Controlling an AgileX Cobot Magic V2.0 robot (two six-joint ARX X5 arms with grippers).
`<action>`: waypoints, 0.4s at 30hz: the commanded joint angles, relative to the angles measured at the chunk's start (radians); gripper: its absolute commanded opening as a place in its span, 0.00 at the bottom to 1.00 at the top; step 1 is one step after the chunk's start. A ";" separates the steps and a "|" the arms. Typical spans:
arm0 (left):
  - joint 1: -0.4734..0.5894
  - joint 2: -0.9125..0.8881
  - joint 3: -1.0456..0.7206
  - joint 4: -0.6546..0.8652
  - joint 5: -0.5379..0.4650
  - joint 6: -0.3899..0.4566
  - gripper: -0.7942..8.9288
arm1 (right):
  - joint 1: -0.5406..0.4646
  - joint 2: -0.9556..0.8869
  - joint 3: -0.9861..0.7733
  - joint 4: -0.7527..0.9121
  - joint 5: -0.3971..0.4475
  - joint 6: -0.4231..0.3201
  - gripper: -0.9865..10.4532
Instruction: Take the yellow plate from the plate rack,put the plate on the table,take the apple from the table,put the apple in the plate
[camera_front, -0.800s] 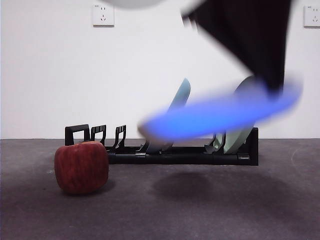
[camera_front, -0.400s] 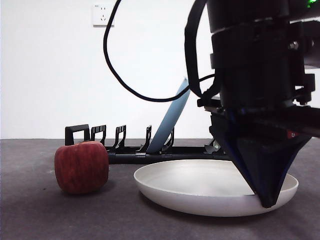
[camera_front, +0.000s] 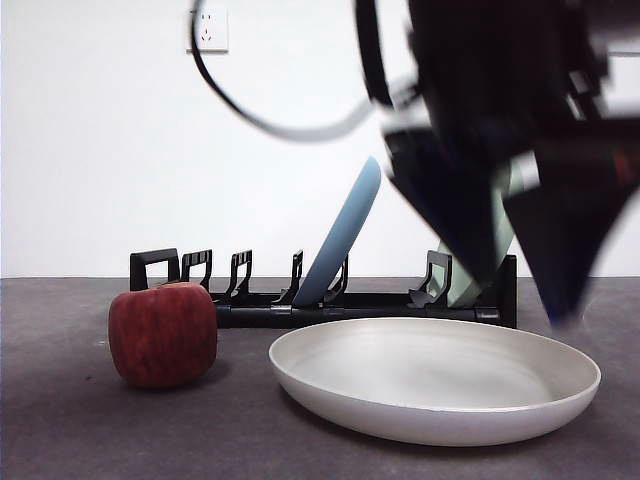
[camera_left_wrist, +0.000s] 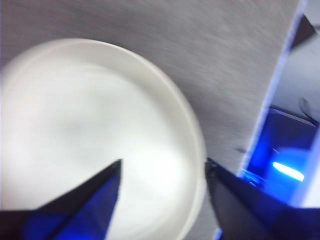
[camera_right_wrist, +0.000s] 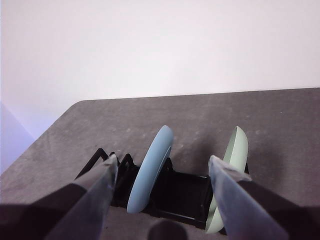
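The yellow plate (camera_front: 435, 385) lies flat on the table (camera_front: 80, 430), in front of the plate rack (camera_front: 350, 310). My left gripper (camera_front: 515, 300) hovers open just above the plate's right rim, touching nothing. Blurred in the left wrist view, the plate (camera_left_wrist: 90, 135) fills the space under the left gripper (camera_left_wrist: 163, 165). The red apple (camera_front: 163, 333) sits on the table left of the plate, apart from it. My right gripper (camera_right_wrist: 161, 159) is open and empty, held high and facing the rack (camera_right_wrist: 175, 192) from a distance.
A light blue plate (camera_front: 345, 235) leans in the middle of the rack and a pale green plate (camera_front: 497, 245) stands at its right end. Both also show in the right wrist view, the blue plate (camera_right_wrist: 150, 172) and the green plate (camera_right_wrist: 230, 170). A white wall stands behind.
The plate came down onto the table. The left gripper, shut on its right rim half a second ago, has let go and lifted with its jaws apart.
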 joint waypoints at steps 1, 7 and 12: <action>0.026 -0.095 0.000 -0.011 -0.074 -0.018 0.42 | 0.013 0.005 0.005 0.016 -0.002 0.006 0.36; 0.138 -0.361 0.000 -0.026 -0.149 -0.043 0.41 | 0.078 0.038 0.016 0.045 -0.002 0.006 0.36; 0.291 -0.581 0.000 -0.030 -0.255 -0.043 0.40 | 0.199 0.085 0.016 0.094 -0.002 0.006 0.36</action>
